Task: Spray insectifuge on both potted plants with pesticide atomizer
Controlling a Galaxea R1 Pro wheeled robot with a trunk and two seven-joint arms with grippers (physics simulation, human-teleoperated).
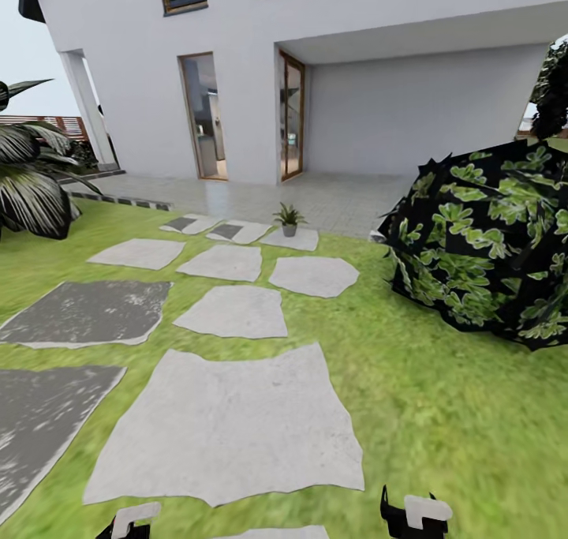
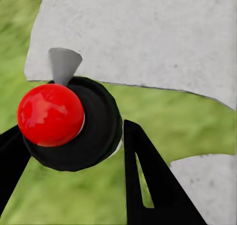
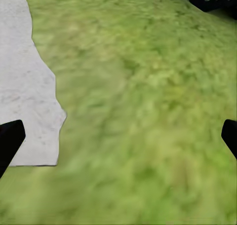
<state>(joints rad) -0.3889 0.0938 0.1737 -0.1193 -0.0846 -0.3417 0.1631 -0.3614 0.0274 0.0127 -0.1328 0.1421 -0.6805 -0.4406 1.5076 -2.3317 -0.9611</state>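
Observation:
In the left wrist view the pesticide atomizer (image 2: pixel 94 131) shows end-on: a round dark body with a glossy red knob and a pale grey cone-shaped nozzle. My left gripper (image 2: pixel 71 129) is shut on it, one black finger on each side, above grass and a grey stepping stone (image 2: pixel 148 37). Over bare lawn, my right gripper (image 3: pixel 121 136) is open with nothing between its fingers. Both grippers peek in at the head view's lower edge, left (image 1: pixel 134 519) and right (image 1: pixel 416 515). The insectifuge is out of view.
Grey stepping stones (image 1: pixel 229 428) lead across the lawn to a white house with a paved patio (image 1: pixel 315 196). A big dark-leaved bush (image 1: pixel 485 247) stands at the right. A spiky thin-leaved plant in a small pot (image 1: pixel 289 219) sits far ahead. Palm-like fronds (image 1: pixel 31 184) are at the left.

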